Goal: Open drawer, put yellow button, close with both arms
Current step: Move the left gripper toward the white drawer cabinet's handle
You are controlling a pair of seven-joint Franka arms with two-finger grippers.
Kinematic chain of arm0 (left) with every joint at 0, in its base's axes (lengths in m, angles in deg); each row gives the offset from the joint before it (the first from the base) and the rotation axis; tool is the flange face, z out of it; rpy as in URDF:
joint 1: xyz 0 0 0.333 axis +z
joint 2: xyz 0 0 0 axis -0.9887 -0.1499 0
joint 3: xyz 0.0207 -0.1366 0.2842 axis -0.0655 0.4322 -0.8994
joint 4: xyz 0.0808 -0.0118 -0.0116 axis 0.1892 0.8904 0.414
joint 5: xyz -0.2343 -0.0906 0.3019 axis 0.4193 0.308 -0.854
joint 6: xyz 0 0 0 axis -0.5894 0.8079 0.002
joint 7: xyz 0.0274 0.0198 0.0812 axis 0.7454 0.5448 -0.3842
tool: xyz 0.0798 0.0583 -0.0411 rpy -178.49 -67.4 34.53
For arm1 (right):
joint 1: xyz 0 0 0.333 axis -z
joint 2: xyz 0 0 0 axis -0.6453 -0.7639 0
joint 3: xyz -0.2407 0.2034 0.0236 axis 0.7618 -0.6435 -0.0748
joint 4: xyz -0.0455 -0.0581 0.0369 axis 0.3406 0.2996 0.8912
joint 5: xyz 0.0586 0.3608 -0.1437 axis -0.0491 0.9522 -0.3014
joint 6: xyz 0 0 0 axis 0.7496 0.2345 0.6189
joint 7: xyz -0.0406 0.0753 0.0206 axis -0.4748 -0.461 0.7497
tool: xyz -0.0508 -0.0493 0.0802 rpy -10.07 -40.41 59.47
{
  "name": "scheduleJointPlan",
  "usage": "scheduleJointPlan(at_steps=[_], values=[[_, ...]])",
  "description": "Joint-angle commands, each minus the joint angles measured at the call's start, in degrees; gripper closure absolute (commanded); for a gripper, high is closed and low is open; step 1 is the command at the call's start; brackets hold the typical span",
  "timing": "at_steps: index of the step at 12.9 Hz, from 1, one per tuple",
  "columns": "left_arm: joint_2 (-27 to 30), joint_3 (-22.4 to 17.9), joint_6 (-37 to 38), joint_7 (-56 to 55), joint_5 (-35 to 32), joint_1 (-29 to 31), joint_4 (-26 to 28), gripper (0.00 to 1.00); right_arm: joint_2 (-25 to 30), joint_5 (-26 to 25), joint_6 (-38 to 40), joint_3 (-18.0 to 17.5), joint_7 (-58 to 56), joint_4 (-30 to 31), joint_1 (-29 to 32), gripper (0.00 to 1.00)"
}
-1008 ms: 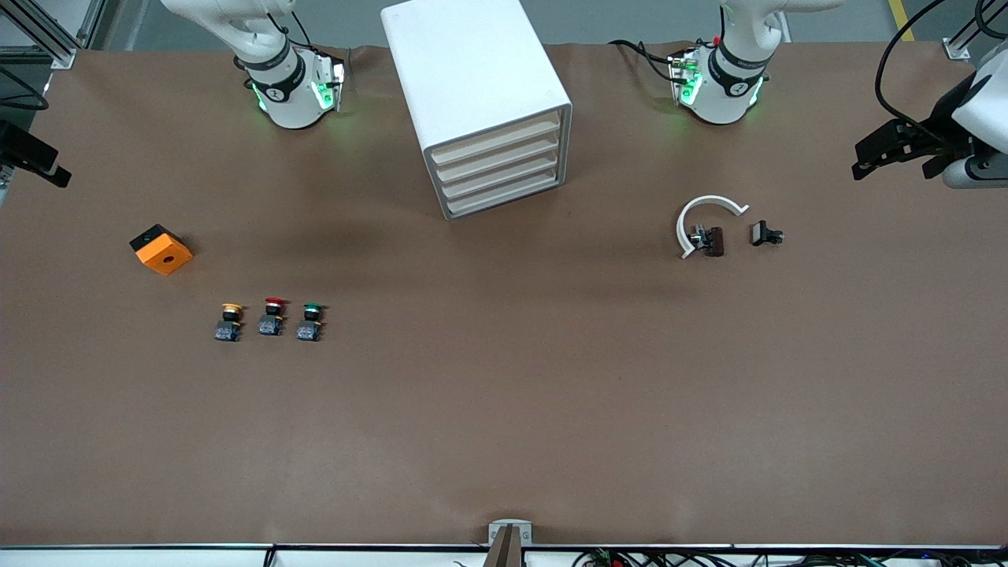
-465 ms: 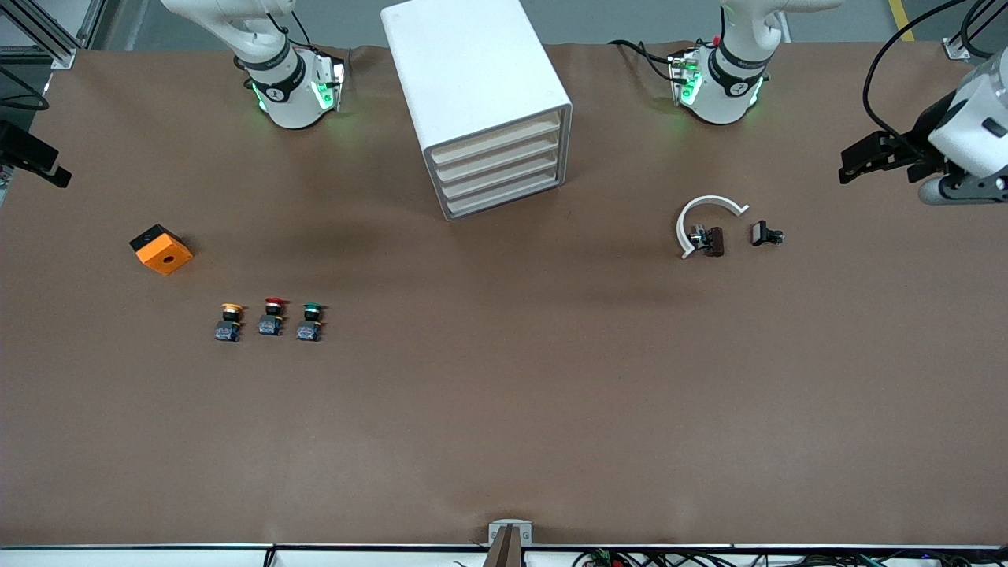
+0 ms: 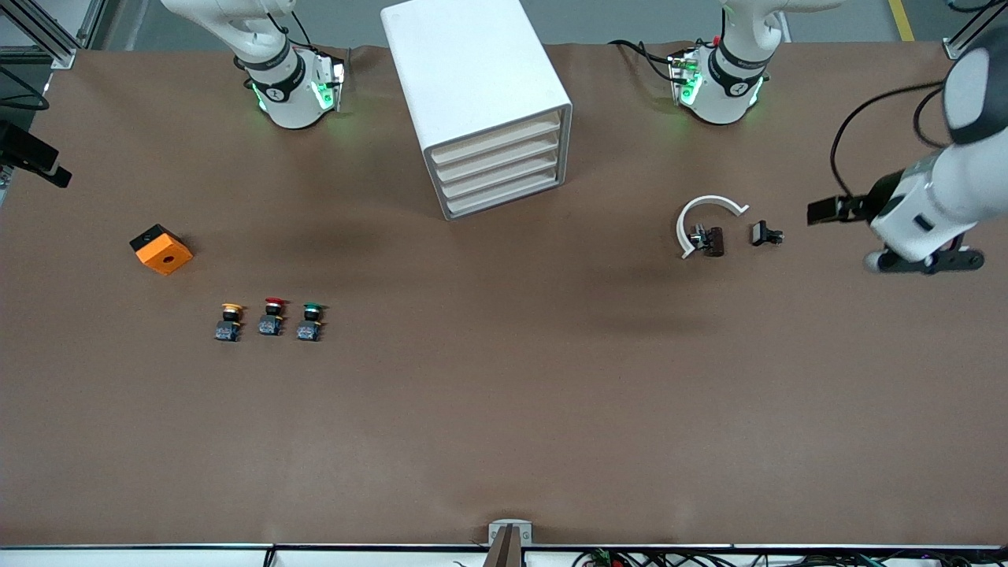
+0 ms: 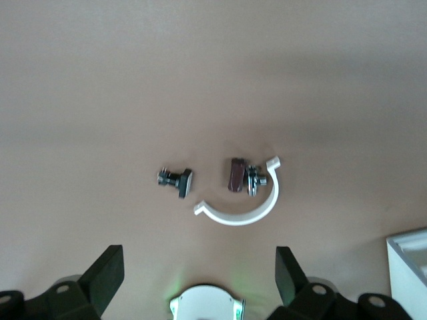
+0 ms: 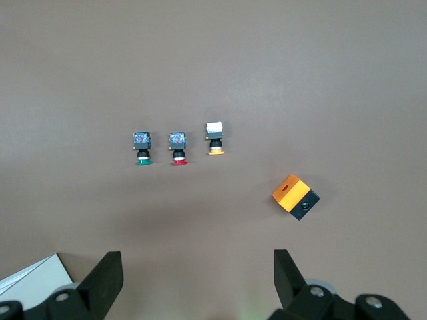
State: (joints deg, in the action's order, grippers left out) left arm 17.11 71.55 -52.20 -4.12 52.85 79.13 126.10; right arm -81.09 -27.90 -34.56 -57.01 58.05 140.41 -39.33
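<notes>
The drawer (image 3: 498,139), topmost of four in the white cabinet (image 3: 465,63), is closed. The yellow button (image 3: 230,320) stands on the table toward the right arm's end, first in a row with a red-capped one and a green-capped one; it also shows in the right wrist view (image 5: 215,139). My left gripper (image 3: 823,211) is open and empty above the table at the left arm's end, beside small black parts; its fingers spread wide in the left wrist view (image 4: 198,273). My right gripper (image 3: 55,172) waits open and empty at the right arm's table edge (image 5: 197,280).
A red-capped button (image 3: 272,316) and a green-capped button (image 3: 310,322) stand beside the yellow one. An orange box (image 3: 161,250) lies farther from the camera. A white C-shaped ring (image 3: 703,214), a brown part (image 3: 713,241) and a black part (image 3: 764,233) lie near my left gripper.
My left arm has swung lower in the front view and toward the white ring and small parts. The right arm, the cabinet and the buttons have not moved.
</notes>
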Motion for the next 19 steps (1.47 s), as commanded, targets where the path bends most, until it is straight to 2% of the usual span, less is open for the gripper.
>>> scheduleJointPlan(at_steps=[1, 4, 6, 8, 10, 12, 14, 16, 19], values=[[-6.46, 0.72, -4.79, -2.61, 0.89, 0.75, -0.22, 0.00, 1.54, -0.71, -0.43, -0.44, 0.41, 1.33, 0.02, 0.00], [-12.79, 0.81, -10.16, -8.40, 0.37, 0.14, -0.31, 0.00, 1.45, -0.71, -0.52, -0.44, 0.41, 1.33, 0.10, 0.00], [-15.35, 0.98, -10.62, -13.58, 0.28, -0.39, -0.66, 0.00, 1.36, -0.71, -0.26, -0.35, 0.23, 1.33, 0.19, 0.00], [-17.63, 2.38, -10.53, -20.51, 0.45, -1.00, -0.84, 0.00, 1.45, -0.71, -0.26, -0.44, 0.23, 1.33, 0.19, 0.00], [-19.57, 5.54, -9.13, -31.83, 1.24, -0.92, -1.28, 0.00, 1.45, -0.53, -0.17, -0.44, 0.23, 1.33, 0.45, 0.00], [-21.68, 8.27, -4.32, -44.23, 2.99, -0.83, -3.20, 0.00, 1.45, -0.01, -0.08, -2.10, 0.23, 1.33, 2.64, 0.00], [-23.00, 9.59, 3.05, -50.32, 5.97, -0.91, -5.23, 0.00, 1.54, -0.01, 0.00, -5.09, 0.23, 1.33, 5.02, 0.00], [-23.79, 10.65, 10.01, -56.90, 10.53, -0.92, -5.41, 0.00, 1.62, 0.08, 0.01, -5.19, 0.23, 1.33, 5.12, 0.00], [-26.33, 11.36, 12.06, -73.48, 21.33, -1.00, -6.28, 0.00, 1.62, 0.08, 0.09, -5.10, 0.23, 1.33, 4.68, 0.00]])
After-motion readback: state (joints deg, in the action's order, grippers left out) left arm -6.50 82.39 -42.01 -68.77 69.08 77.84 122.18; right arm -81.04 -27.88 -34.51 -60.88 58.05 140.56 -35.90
